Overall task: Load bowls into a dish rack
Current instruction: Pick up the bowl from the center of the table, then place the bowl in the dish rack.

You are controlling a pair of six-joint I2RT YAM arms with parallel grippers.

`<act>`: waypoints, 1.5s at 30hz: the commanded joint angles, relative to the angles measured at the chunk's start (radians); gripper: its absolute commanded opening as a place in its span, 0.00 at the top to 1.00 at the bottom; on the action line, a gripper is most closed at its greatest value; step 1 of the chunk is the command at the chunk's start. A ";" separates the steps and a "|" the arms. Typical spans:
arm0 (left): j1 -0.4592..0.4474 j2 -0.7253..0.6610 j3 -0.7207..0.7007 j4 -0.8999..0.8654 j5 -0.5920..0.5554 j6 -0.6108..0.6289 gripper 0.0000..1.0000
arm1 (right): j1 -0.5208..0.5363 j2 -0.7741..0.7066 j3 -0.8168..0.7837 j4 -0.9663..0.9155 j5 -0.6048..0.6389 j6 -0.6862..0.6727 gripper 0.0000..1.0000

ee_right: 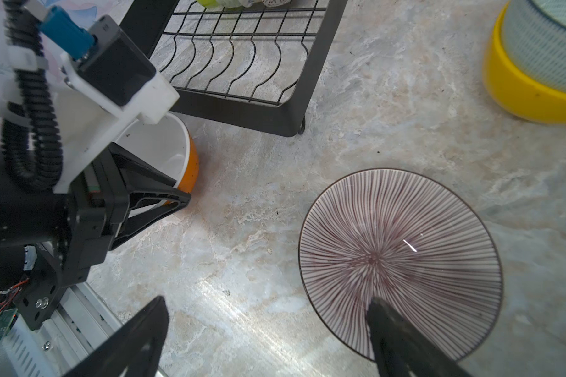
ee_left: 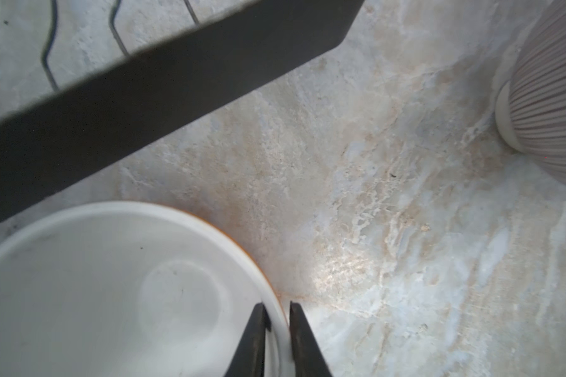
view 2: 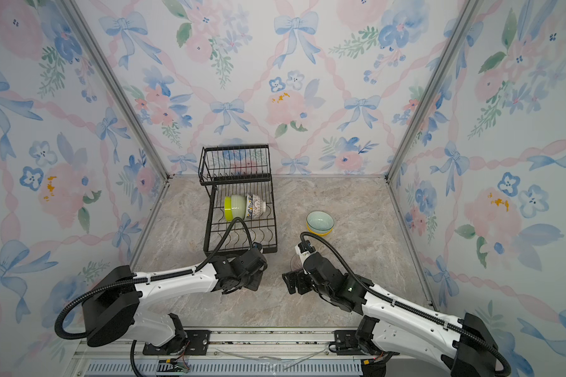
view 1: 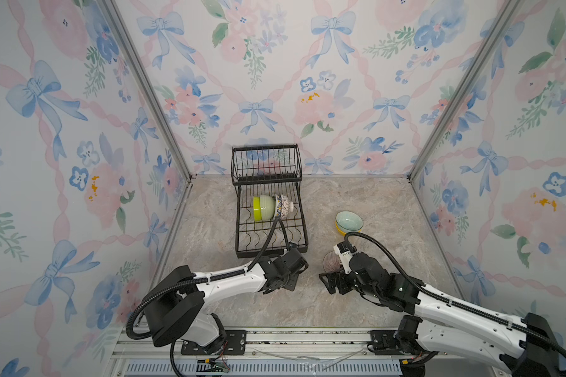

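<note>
The black wire dish rack stands at the back of the table. On its lower tray a lime green bowl and a patterned white bowl lie on their sides. My left gripper is shut on the rim of an orange bowl with a white inside, just in front of the rack; in both top views the wrist hides this bowl. My right gripper is open, one finger over the ribbed bowl, the other over bare table.
A pale teal bowl sits nested in a yellow bowl to the right of the rack. The rack's front bar runs close beside the orange bowl. Patterned walls close in three sides.
</note>
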 commanded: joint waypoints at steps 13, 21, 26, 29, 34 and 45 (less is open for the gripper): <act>-0.003 -0.125 0.069 -0.047 0.067 0.003 1.00 | -0.017 0.035 0.026 0.029 -0.011 -0.007 0.04; 0.042 -0.247 0.113 0.054 0.288 0.084 1.00 | -0.031 0.104 0.121 0.027 -0.008 -0.036 0.04; 0.166 -0.306 0.082 0.189 0.476 0.092 1.00 | -0.044 0.151 0.207 0.011 -0.004 -0.065 0.04; 0.238 -0.332 0.053 0.276 0.557 0.088 1.00 | -0.051 0.176 0.257 0.001 0.002 -0.085 0.04; 0.372 -0.342 -0.020 0.478 0.718 0.031 1.00 | -0.063 0.224 0.323 -0.008 0.003 -0.106 0.04; 0.552 -0.195 -0.107 0.906 0.923 -0.105 1.00 | -0.077 0.343 0.393 0.014 -0.025 -0.114 0.04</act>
